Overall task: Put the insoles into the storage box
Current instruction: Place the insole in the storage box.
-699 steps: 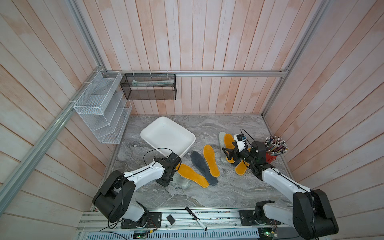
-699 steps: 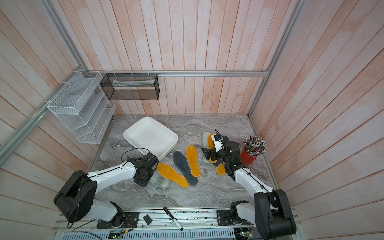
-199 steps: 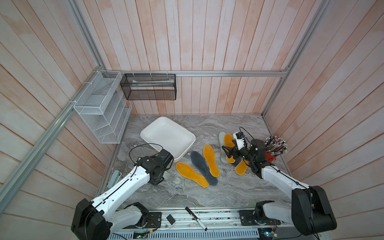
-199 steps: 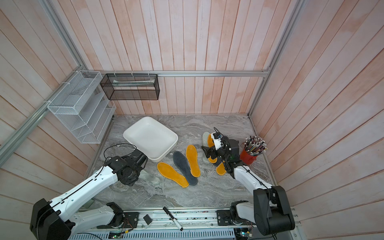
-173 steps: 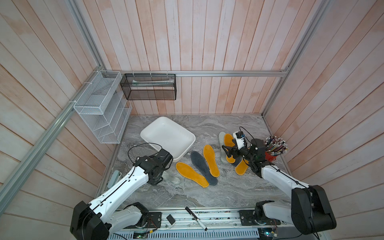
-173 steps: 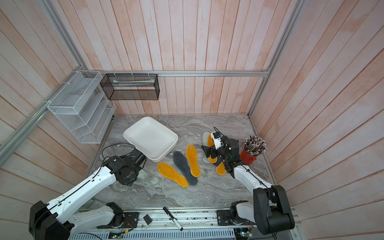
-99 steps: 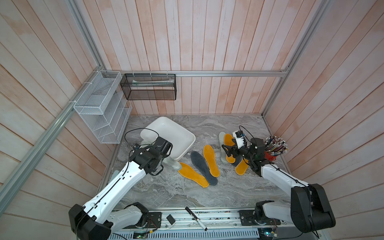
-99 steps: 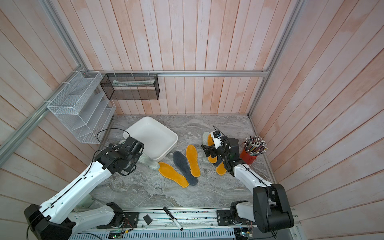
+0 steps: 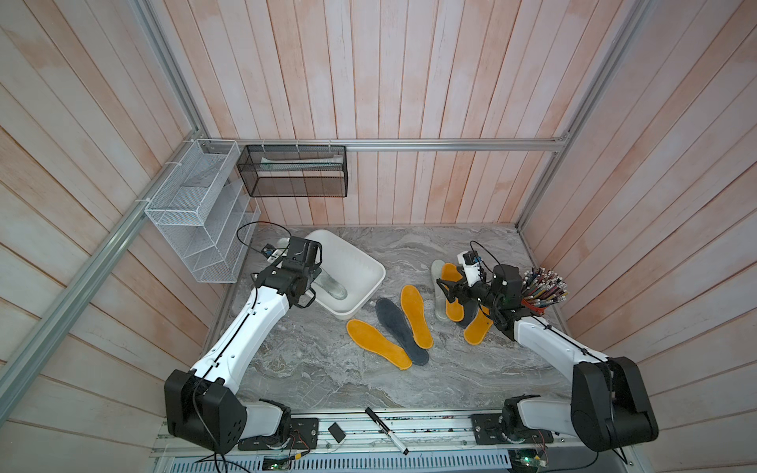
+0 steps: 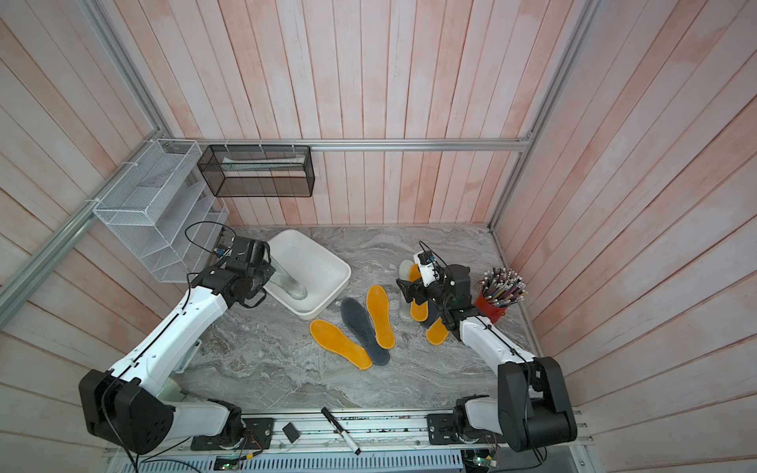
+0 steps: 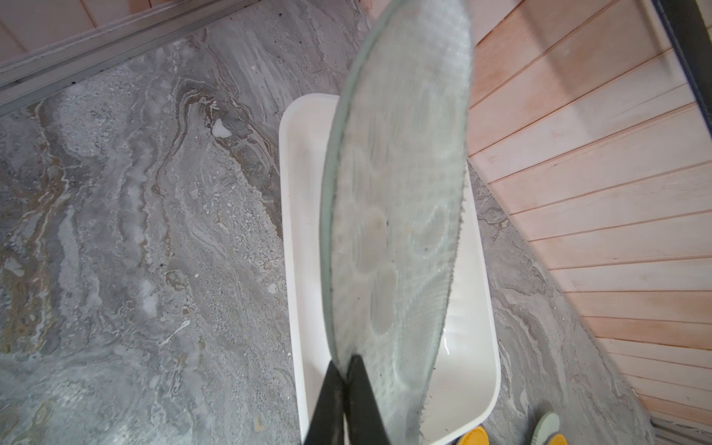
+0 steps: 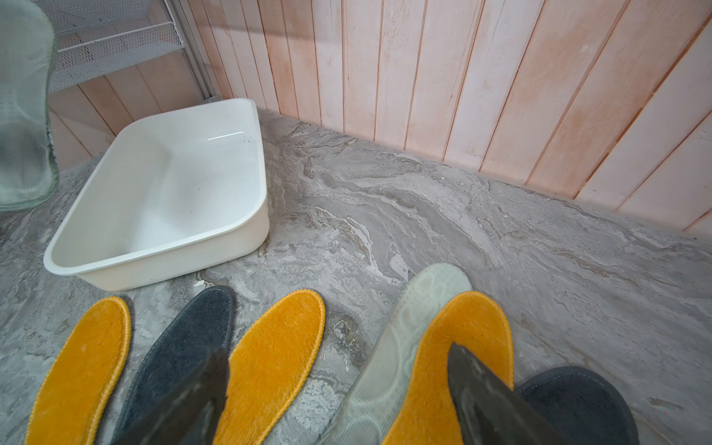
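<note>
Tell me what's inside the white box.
Nothing lies in the box: the right wrist view shows its floor bare. The pale insole in the left gripper hangs over it, hiding part of the floor from above.

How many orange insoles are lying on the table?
4. Two orange insoles flank the dark grey insole mid-table. Two more lie beneath the right hand, beside the pale insole; the arm covers part, so another could be hidden.

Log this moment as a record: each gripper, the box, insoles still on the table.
left gripper: shut on held pale insole, above the storage box
right gripper: open, holding nothing, over one of the orange insoles
storage box: no insole lying inside yet
on table: four orange insoles, two dark grey insoles, a second pale insole
</note>
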Robot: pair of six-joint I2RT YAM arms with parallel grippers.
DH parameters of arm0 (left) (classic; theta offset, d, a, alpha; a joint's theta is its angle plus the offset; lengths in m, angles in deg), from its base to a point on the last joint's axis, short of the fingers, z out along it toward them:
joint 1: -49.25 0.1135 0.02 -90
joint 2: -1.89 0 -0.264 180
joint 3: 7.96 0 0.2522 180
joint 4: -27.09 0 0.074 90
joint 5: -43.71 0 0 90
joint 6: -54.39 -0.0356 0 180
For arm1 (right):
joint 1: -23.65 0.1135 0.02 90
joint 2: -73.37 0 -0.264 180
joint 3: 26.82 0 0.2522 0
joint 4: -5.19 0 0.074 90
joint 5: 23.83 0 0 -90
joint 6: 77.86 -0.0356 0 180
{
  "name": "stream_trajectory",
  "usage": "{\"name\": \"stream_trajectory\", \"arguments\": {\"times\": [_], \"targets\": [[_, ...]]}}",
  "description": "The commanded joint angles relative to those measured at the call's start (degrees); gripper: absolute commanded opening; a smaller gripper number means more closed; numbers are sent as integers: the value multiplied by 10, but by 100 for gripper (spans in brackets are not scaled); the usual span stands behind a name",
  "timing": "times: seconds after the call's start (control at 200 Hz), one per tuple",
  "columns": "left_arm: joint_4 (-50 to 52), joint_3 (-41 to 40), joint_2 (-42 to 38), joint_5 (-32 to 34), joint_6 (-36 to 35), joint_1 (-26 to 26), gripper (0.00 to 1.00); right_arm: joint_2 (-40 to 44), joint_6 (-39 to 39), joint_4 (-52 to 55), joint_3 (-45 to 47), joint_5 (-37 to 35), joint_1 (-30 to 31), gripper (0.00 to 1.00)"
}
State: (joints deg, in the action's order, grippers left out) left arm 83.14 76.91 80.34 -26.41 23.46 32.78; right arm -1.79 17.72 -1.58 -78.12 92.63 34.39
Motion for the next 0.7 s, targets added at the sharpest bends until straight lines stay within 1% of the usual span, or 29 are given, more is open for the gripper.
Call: {"name": "stream_trajectory", "arguments": {"times": [0.0, 0.07, 0.255, 0.6, 0.695], "targets": [[-58, -1, 19, -25, -55, 10, 0, -11, 6, 6, -23, 1, 3, 89], [-81, -11, 28, -36, -69, 13, 0, -19, 6, 7, -30, 1, 2, 89], [-121, -38, 55, -77, -65, 38, 0, -35, 9, 11, -47, 4, 2, 90], [-157, -43, 114, -128, -90, 82, 0, -55, 13, 16, -68, 8, 2, 90], [-165, -40, 127, -135, -92, 86, 0, -58, 13, 15, -69, 8, 2, 90]]}}
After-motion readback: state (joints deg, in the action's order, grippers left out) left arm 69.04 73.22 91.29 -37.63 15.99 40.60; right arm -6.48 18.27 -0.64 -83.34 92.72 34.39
